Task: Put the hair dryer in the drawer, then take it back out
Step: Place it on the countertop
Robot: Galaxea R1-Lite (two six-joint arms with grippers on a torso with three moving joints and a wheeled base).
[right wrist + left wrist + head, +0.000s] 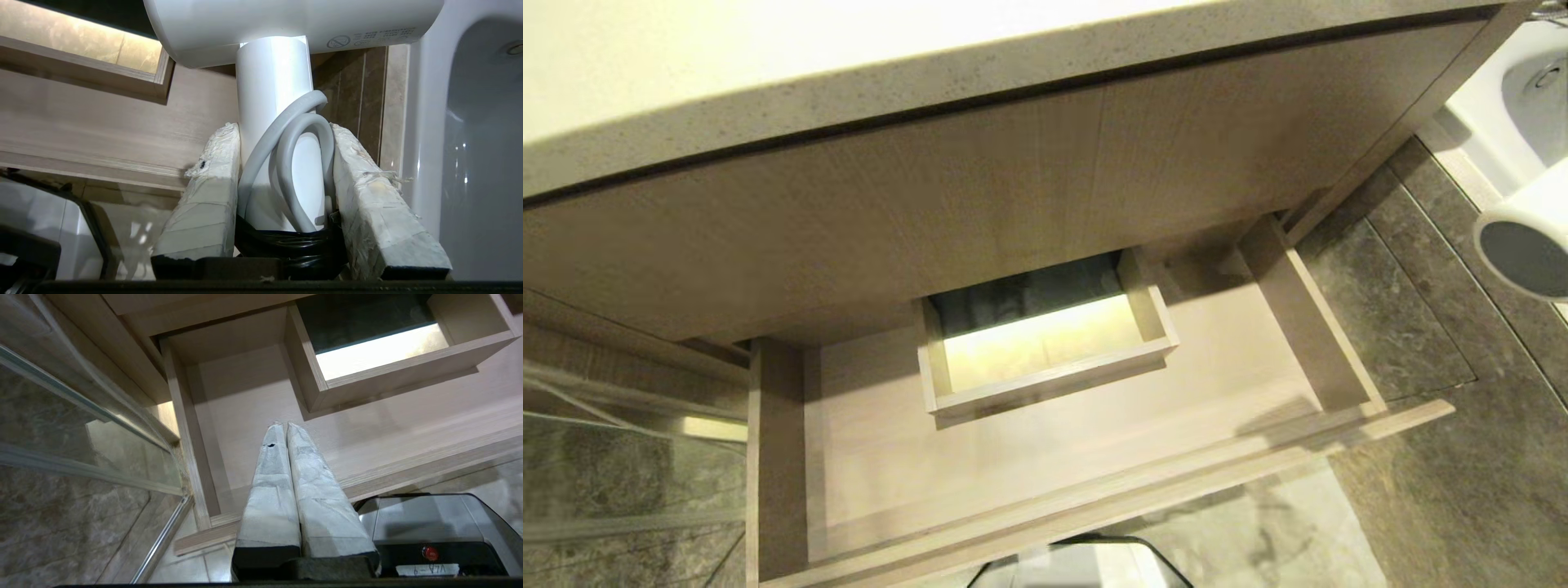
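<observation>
Right now my right fingers [286, 163] clamp the hair dryer [278, 122] by its handle, barrel crosswise above them, off the drawer [1045, 490] beyond its right wall. Left fingers [286, 426] pressed together, idle.

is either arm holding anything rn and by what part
The right gripper holds the hair dryer by its handle, fingers clamped on both sides with the cord against it. The left gripper is shut and empty.
</observation>
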